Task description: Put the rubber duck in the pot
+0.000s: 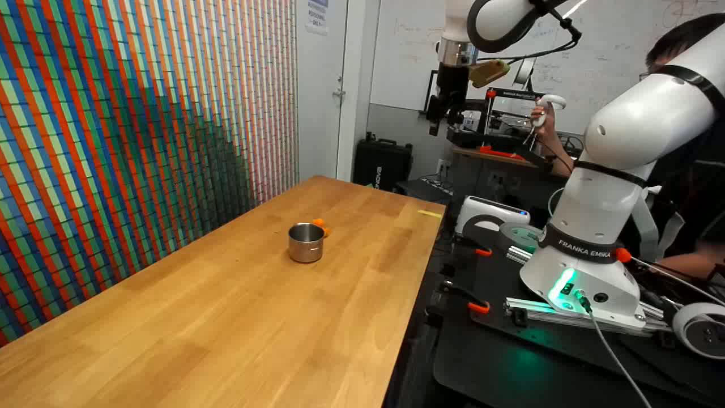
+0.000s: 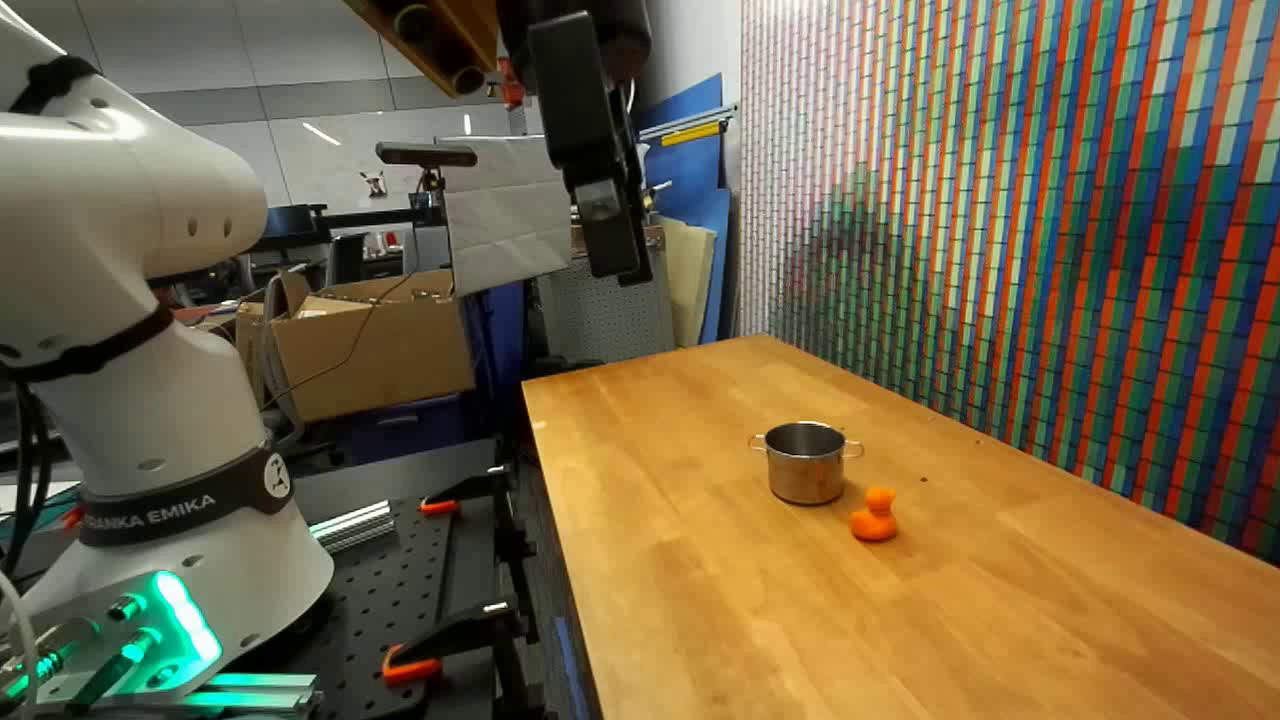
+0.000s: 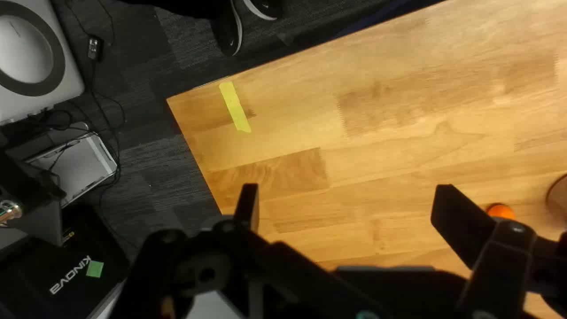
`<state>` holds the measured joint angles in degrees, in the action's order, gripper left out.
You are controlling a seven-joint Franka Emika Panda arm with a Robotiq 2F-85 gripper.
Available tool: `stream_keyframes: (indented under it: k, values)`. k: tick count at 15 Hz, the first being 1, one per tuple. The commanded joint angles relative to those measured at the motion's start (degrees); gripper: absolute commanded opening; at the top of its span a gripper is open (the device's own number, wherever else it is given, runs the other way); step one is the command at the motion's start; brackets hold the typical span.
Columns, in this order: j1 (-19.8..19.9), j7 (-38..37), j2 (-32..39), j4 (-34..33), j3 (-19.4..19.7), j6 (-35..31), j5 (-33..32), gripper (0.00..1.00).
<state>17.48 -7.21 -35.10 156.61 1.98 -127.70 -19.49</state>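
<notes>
The rubber duck [image 2: 875,518] is small and orange and stands upright on the wooden table. It sits close beside the pot [image 2: 806,470], a small shiny grey metal pot with two thin handles. In an exterior view the duck [image 1: 320,225] is partly hidden behind the pot [image 1: 306,246]. In the wrist view the duck [image 3: 500,211] shows at the right, partly covered by a finger, and the pot [image 3: 559,197] is cut off by the right edge. My gripper [image 1: 444,122] is high above the table's far end, away from both. In the wrist view its fingers [image 3: 346,190] are wide apart with nothing between them.
The wooden table [image 1: 351,317] runs along a colourful striped wall [image 2: 1000,220]. Yellow tape [image 3: 235,107] lies near a table corner. Clamps with orange tips [image 1: 478,307] and the robot's base stand beside the table. A person stands behind the arm.
</notes>
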Motion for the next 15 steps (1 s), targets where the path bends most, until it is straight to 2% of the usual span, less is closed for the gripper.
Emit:
stream_keyframes:
  k: [1,8,11,13,15]
  values:
    - [-0.7,-0.3,-0.1,-0.2,0.6,0.3,-0.4,1.00]
    - [-0.7,-0.3,-0.2,-0.3,0.6,0.3,-0.4,1.00]
    - [-2.0,1.6,6.2,-3.9,1.7,-4.9,0.3,1.00]
    - [-3.4,3.7,14.3,-8.2,2.8,-10.5,1.5,1.00]
    - [-6.7,8.8,20.0,-11.2,5.0,-12.5,6.5,1.00]
